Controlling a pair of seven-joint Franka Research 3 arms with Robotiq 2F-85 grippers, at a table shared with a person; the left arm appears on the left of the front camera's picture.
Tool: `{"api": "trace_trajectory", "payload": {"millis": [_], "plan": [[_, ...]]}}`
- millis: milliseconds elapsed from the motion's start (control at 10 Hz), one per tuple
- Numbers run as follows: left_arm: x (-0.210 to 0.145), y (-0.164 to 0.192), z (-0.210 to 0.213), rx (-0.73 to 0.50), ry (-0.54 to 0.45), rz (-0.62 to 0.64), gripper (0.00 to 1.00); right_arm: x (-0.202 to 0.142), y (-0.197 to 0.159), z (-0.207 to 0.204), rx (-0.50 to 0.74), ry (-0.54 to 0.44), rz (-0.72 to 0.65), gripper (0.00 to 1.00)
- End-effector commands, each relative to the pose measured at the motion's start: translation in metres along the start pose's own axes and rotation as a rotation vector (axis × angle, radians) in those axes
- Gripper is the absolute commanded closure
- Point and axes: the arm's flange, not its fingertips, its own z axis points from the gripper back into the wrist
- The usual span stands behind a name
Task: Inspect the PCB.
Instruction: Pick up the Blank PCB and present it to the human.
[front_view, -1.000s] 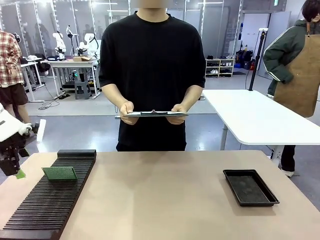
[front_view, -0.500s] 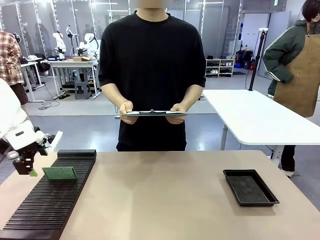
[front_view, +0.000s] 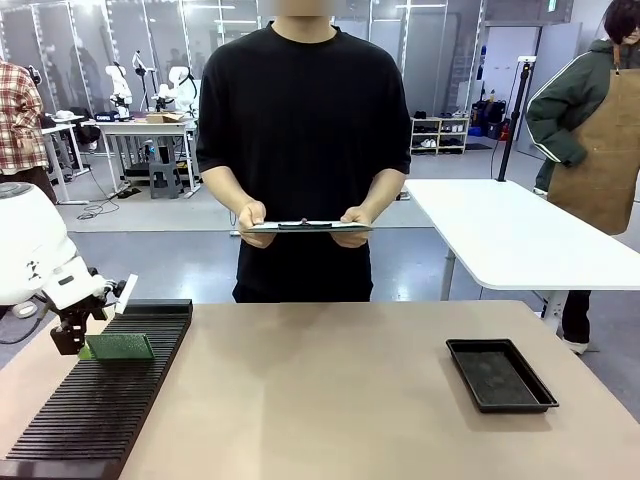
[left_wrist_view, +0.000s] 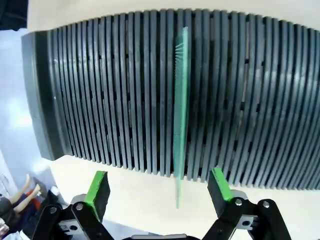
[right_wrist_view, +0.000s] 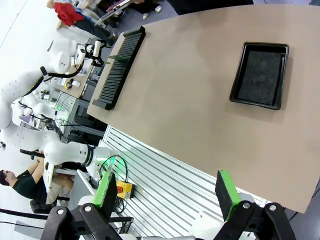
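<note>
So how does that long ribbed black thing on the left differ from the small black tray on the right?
The rack is long and cut into many narrow slots; the tray is shorter, with a flat floor and raised rim. The rack holds the green PCB standing on edge; the tray holds no board. Both are black and lie flat on the table.

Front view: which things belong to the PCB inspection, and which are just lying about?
Job: PCB, upright in the slotted rack; open left pincer at it; likely the person's clipboard.
Idle: black tray; open right pincer, high above the table.
</note>
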Motion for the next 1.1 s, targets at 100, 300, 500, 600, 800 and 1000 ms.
{"api": "trace_trajectory", "payload": {"millis": [100, 300, 500, 600, 800, 1000], "plan": [[-0.005, 0.018, -0.021, -0.042, -0.016, 0.022, 0.0, 0.0, 0.001, 0.001, 0.013, -0.003, 0.02, 0.0], [-0.006, 0.019, -0.03, -0.071, -0.026, 0.037, 0.52, 0.0, 0.001, 0.001, 0.013, -0.003, 0.02, 0.0], [-0.007, 0.016, -0.033, -0.091, -0.031, 0.04, 1.0, 0.0, 0.001, 0.001, 0.013, -0.003, 0.02, 0.0], [-0.009, 0.015, -0.033, -0.102, -0.045, 0.042, 1.0, 0.0, 0.001, 0.001, 0.013, -0.003, 0.02, 0.0], [-0.005, 0.016, -0.027, -0.112, -0.055, 0.048, 0.97, 0.0, 0.001, 0.001, 0.013, -0.003, 0.02, 0.0], [-0.003, 0.014, -0.019, -0.13, -0.062, 0.038, 1.0, 0.0, 0.001, 0.001, 0.013, -0.003, 0.02, 0.0]]}}
